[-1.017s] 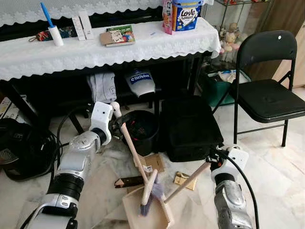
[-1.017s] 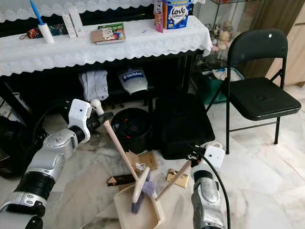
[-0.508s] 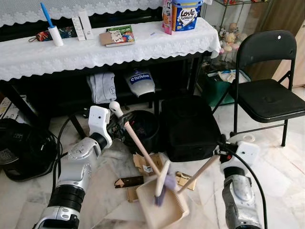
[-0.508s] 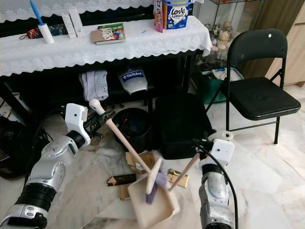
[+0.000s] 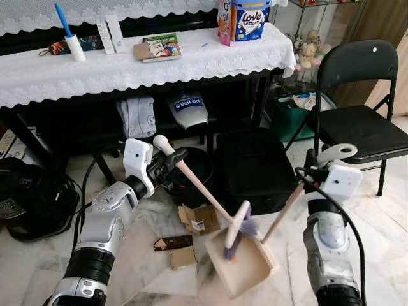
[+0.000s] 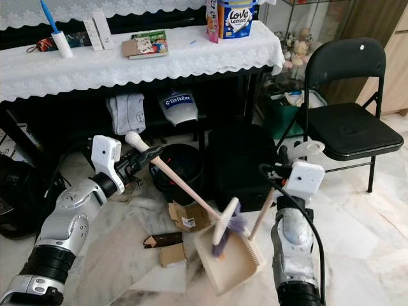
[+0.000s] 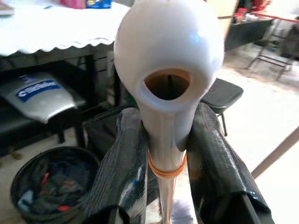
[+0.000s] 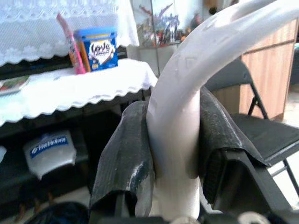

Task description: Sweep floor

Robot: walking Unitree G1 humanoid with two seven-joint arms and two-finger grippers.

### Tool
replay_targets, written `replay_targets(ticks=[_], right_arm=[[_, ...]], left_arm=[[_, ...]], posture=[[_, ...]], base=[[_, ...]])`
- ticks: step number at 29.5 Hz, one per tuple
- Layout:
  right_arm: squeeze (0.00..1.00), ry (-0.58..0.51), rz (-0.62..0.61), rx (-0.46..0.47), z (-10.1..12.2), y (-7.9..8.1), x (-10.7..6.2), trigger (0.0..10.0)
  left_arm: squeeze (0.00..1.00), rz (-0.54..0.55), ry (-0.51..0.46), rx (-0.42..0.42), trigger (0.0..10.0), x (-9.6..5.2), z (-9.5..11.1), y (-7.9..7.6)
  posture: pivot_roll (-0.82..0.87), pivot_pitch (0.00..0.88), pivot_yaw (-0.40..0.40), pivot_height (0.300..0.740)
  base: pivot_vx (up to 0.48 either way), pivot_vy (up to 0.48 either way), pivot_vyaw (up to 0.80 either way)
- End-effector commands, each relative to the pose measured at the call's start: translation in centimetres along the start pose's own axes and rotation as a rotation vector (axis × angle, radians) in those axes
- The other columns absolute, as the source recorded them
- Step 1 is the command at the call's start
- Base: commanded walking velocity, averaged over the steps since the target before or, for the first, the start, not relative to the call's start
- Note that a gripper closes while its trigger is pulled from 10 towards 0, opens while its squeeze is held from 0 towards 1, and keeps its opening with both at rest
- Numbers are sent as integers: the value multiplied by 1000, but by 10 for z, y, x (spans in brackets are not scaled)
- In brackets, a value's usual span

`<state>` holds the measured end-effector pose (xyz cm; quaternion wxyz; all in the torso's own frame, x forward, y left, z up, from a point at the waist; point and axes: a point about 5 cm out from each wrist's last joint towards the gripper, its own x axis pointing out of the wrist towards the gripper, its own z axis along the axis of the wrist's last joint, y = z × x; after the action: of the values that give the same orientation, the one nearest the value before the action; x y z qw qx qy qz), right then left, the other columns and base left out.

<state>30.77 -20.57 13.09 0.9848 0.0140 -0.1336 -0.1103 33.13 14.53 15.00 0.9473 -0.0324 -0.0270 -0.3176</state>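
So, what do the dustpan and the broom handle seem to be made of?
The dustpan looks like matte beige plastic: one moulded piece with a comb edge. The broom handle seems smooth, shiny plastic or coated metal, with a glossy white cap, probably plastic.

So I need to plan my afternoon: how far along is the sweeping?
Partly done. The left gripper holds the brush with its bristles in the dustpan, which the right gripper holds lifted off the floor. Cardboard scraps and a dark wrapper lie unswept by the black bin.
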Motion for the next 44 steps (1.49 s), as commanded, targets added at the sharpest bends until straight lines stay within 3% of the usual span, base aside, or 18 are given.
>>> replay_targets(ticks=[1,7,12,21,23,24,25,27,29,30,32,37,42,44], right_arm=[[0,-250,33,93,56,16,20,10000],[0,-292,37,87,70,17,27,10000],[0,-295,35,74,72,14,31,10000],[0,-373,52,1,94,15,47,10000],[0,-363,58,-25,97,18,53,10000],[0,-345,54,-15,96,19,54,10000],[0,-345,54,-15,96,19,54,10000],[0,-304,54,-28,90,20,54,10000],[0,-248,56,-38,80,20,51,10000],[0,-248,56,-38,80,20,51,10000],[0,-154,57,-51,57,19,41,10000],[0,-51,48,-66,30,17,26,10000],[0,56,73,-63,5,21,10,10000],[0,72,78,-64,2,22,8,10000]], left_arm=[[0,-43,112,-6,10000,-5,-17,-5],[0,-255,192,-83,10000,-13,-23,-23],[0,-390,278,-92,10000,-21,-30,-35],[0,-498,363,-118,10000,-31,-37,-47],[0,-427,349,-56,10000,-27,-39,-42],[0,-270,292,-23,10000,-18,-37,-29],[0,-270,292,-23,10000,-18,-37,-29],[0,-119,225,15,10000,-11,-30,-16],[0,-35,132,-61,10000,-7,-18,-6],[0,-35,132,-61,10000,-7,-18,-6],[0,43,-1,-158,10000,-3,4,7],[0,142,-114,-241,10000,-2,19,22],[0,328,-248,-309,10000,-3,35,44],[0,349,-261,-322,10000,-4,37,47]], posture=[[-126,9,53,740],[-130,0,53,740],[-132,0,54,740],[-136,0,51,740],[-132,0,48,740],[-133,0,48,740],[-133,0,48,740],[-133,0,48,740],[-135,0,46,740],[-135,0,46,740],[-131,2,45,740],[-135,4,48,740],[-134,5,46,740],[-135,5,47,740]], base=[[0,0,0],[0,0,0],[0,0,0],[0,0,0],[0,0,0],[0,0,0],[0,0,0],[0,0,0],[0,0,0],[0,0,0],[0,0,0],[0,0,0],[0,0,0],[0,0,0]])
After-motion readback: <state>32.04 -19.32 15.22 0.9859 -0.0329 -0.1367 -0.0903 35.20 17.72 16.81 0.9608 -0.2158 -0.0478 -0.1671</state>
